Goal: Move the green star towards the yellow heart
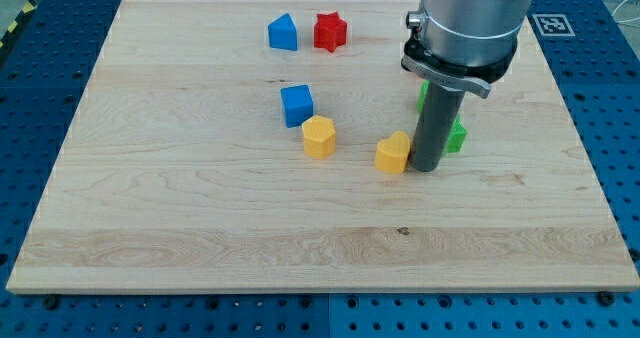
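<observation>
Board (200,228): my tip (429,168) between yellow heart (393,153), green star (456,136).

Heart (393,153) left of star (457,136).

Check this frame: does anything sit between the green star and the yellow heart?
No block does. Only my tip stands between them, right beside the yellow heart, with the green star peeking out on the rod's right, mostly hidden.

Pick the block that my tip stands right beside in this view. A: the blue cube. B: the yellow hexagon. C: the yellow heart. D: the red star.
C: my tip stands just at the view's right of the yellow heart, with a green block partly hidden behind the rod.
</observation>
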`<state>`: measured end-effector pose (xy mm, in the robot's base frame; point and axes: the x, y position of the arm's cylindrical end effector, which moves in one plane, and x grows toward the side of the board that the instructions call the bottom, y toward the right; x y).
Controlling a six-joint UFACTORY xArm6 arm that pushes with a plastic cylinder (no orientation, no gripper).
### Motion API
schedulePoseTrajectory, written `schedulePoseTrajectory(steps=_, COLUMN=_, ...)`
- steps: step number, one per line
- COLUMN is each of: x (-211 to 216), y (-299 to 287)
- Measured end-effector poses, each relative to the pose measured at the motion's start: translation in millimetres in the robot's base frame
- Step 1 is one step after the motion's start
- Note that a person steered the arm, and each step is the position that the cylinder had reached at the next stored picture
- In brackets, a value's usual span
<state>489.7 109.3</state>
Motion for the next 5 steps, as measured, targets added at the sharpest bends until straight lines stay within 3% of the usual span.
schedulePoseTrajectory(steps=3, x=0, y=-25)
schedulePoseTrajectory(steps=5, x=1, y=40)
